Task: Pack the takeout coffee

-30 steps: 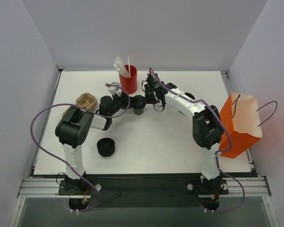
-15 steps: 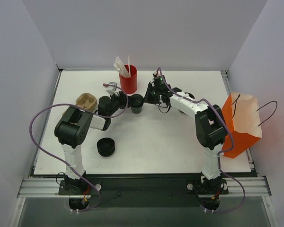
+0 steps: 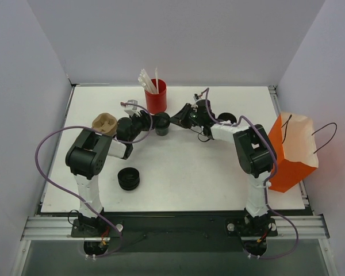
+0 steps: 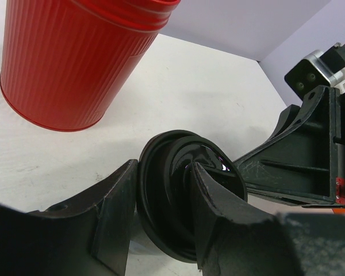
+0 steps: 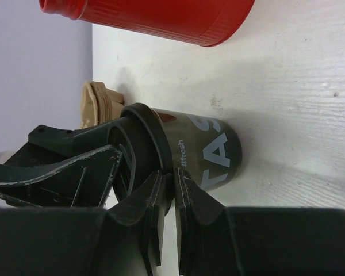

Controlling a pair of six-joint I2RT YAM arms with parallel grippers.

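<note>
2 arms, the left arm [image 3: 89, 161] and the right arm [image 3: 253, 152], are built of white links and chunky black joint housings, with bases bolted to a silver rail [image 3: 172, 228] at 6 o'clock in the overhead view. 1 purple cable [image 3: 37, 154] loops along each arm. The fingers [image 4: 118, 213] are scuffed, matte black wedges, and a camera block [image 4: 310, 72] at 2 o'clock in the left wrist view shows 2 dark round lenses

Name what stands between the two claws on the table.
A black lidded coffee cup: the left claw grips it from one side, the right claw pinches its lid from the other. The right wrist view shows it best.
</note>
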